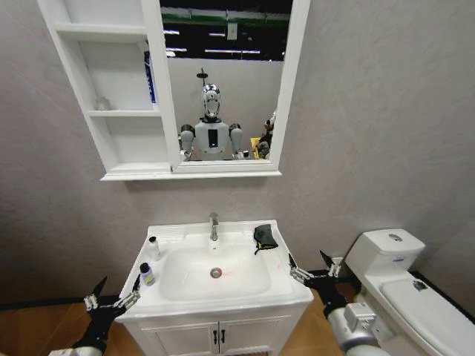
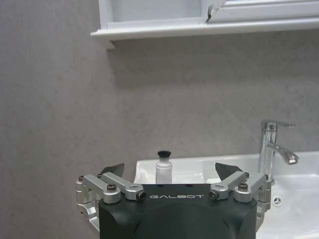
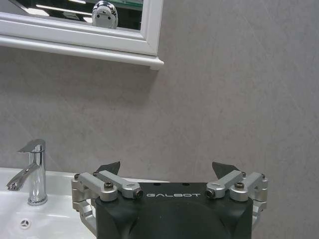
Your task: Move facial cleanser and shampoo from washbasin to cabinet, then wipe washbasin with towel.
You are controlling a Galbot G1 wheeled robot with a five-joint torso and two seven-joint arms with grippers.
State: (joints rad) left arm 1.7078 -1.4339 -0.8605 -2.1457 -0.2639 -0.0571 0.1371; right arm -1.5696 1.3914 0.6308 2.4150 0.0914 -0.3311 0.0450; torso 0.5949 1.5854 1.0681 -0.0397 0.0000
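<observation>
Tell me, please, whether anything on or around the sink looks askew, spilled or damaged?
Nothing stands out. Two bottles stand upright on the washbasin rim's left side, and the towel lies crumpled at its back right corner.

Two bottles on washbasin [image 1: 223, 300] left rim, near one [image 1: 147, 274] and far one [image 1: 154, 248], one towel [image 1: 264, 236] far right, one tap [image 1: 214, 226], one drain [image 1: 216, 273], one cabinet [image 1: 111, 89] with three shelves, one toilet [image 1: 401, 285] right, two grippers, left [image 1: 111, 296], right [image 1: 312, 268].

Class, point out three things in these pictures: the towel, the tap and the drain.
towel [image 1: 265, 237]: head view, middle of the cloth.
tap [image 1: 214, 225]: head view, its upright chrome body.
drain [image 1: 216, 273]: head view, centre of the metal ring.
</observation>
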